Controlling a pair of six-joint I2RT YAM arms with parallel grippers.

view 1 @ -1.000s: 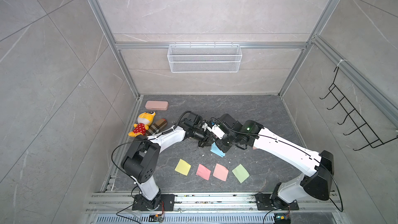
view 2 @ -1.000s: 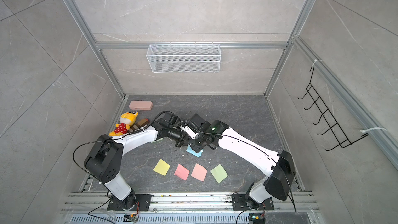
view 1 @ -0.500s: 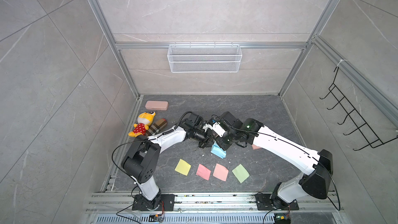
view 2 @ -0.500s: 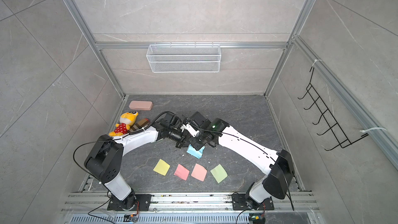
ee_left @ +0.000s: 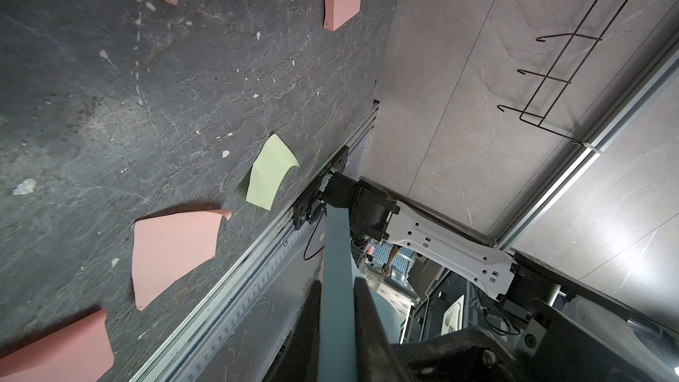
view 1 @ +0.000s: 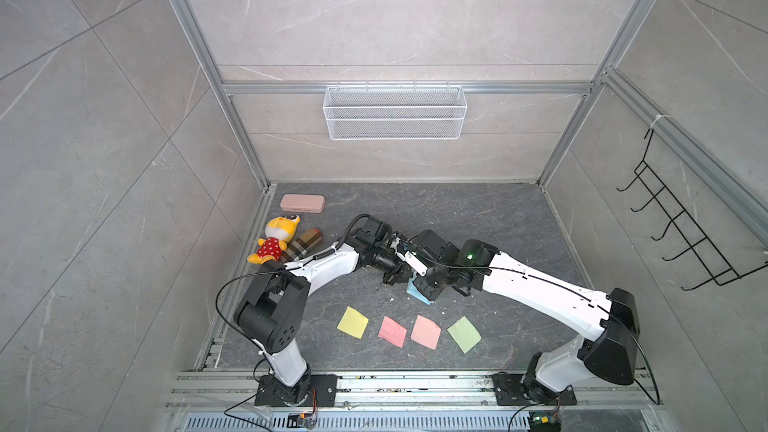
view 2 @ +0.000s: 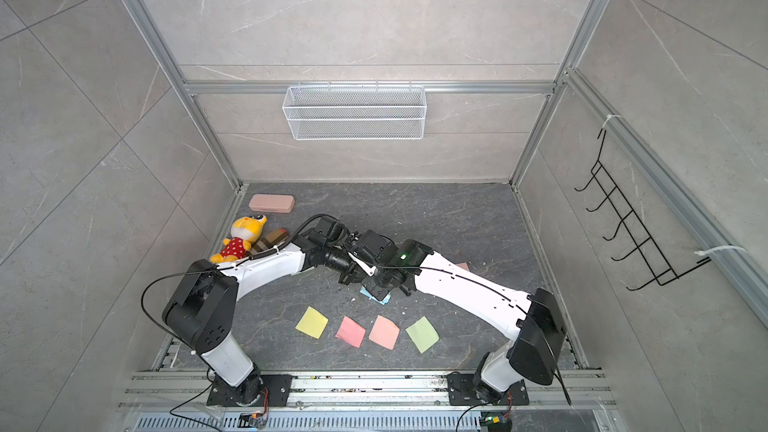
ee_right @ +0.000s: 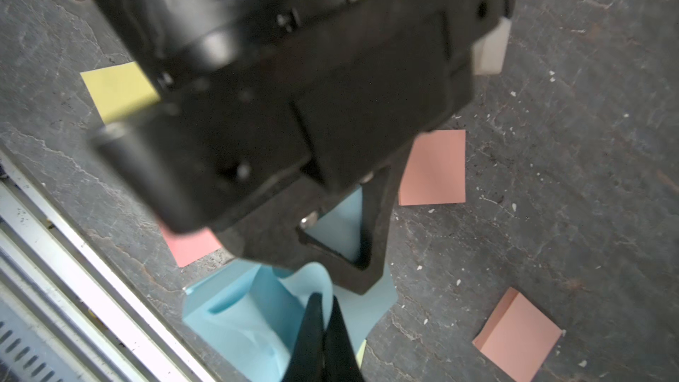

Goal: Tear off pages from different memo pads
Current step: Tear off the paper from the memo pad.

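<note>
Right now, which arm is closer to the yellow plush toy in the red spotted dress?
Left. The left arm runs beside the yellow plush toy in the red spotted dress; the right arm reaches in from the opposite side, ending mid-floor.

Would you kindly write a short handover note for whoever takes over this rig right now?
The left gripper is shut on the blue pad.
The right gripper is shut on the blue page, which is curled up and seemingly not yet torn free.
Done: the yellow page, pink page, salmon page and green page lie in a row near the front rail.
Left: pull the blue page off and lay it down. A salmon pad lies apart.
</note>
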